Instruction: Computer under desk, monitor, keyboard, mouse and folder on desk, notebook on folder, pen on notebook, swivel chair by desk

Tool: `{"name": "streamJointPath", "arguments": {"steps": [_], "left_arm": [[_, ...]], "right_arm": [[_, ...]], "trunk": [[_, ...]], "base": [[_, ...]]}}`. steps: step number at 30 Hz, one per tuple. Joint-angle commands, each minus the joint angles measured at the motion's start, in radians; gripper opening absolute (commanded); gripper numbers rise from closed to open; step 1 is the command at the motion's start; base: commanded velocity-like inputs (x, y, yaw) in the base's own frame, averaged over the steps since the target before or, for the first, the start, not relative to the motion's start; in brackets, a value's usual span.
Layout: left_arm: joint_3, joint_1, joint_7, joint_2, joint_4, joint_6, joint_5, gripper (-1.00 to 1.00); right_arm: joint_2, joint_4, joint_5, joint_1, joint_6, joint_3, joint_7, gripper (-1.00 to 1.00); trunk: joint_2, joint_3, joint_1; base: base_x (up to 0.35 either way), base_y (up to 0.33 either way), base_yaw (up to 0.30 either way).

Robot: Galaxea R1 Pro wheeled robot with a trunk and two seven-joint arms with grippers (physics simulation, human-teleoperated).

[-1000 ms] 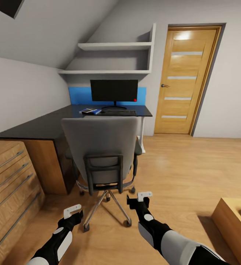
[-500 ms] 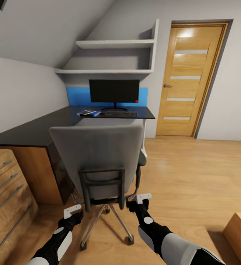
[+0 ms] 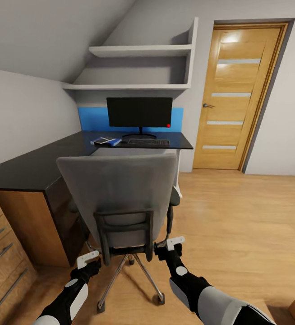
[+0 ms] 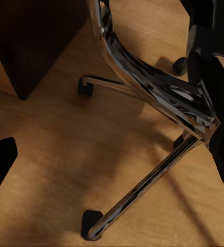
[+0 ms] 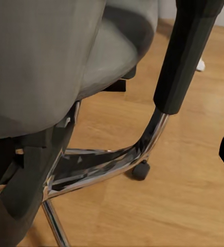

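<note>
Looked straight at the back of the swivel chair [image 3: 120,194], grey and tall, rolling forward toward the inner corner of the L-shaped bench [image 3: 34,164] with its seat turned toward the glossy black top. Found the monitor [image 3: 140,113] upright at the far end of the bench, screen dark, small red light at its lower corner, blue wall panel [image 3: 91,118] behind. Spotted the keyboard [image 3: 148,142] lying right in front of the monitor's stand, and just beside it, toward the robot's left, the blue folder [image 3: 111,143] flat on the bench with the dark notebook [image 3: 103,140] on top; too small to tell any more there. Held the left hand [image 3: 88,260] low by the chair's rear left, fingers spread and gripping nothing; from its wrist camera, caught the chrome base [image 4: 158,98] with black casters on the wood floor [image 4: 45,154]. Held the right hand [image 3: 174,243] just beside the lower right of the chair's black back frame, likewise spread wide and empty, contact impossible to judge; from its wrist camera, saw the black armrest post [image 5: 186,56] close by, the grey seat and one caster [image 5: 140,170] below. Noted the two white wall shelves [image 3: 138,50] over the monitor, a wooden door [image 3: 237,95] shut to the right, light-wood drawers [image 3: 3,253] at the near left.
</note>
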Motion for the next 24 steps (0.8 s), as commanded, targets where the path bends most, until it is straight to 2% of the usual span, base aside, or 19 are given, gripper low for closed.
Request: {"name": "streamJointPath", "arguments": {"steps": [1, 9, 24], "left_arm": [[-0.005, -0.001, -0.008, -0.002, 0.000, -0.004, 0.014, 1.00], [-0.005, -0.001, -0.007, -0.002, 0.000, -0.005, 0.014, 1.00], [-0.005, -0.001, -0.008, -0.002, 0.001, -0.006, 0.014, 1.00]], "right_arm": [[0.001, -0.001, 0.008, -0.001, 0.002, 0.029, 0.002, 1.00], [0.001, -0.001, 0.009, 0.006, 0.001, 0.028, 0.001, 1.00], [0.001, -0.001, 0.011, 0.006, -0.001, 0.028, 0.001, 1.00]], "trunk": [[0.000, -0.001, 0.000], [0.000, -0.001, 0.000], [0.000, -0.001, 0.000]], "base": [[0.324, 0.000, 0.000], [0.325, -0.012, 0.000], [0.325, -0.087, 0.000]]}}
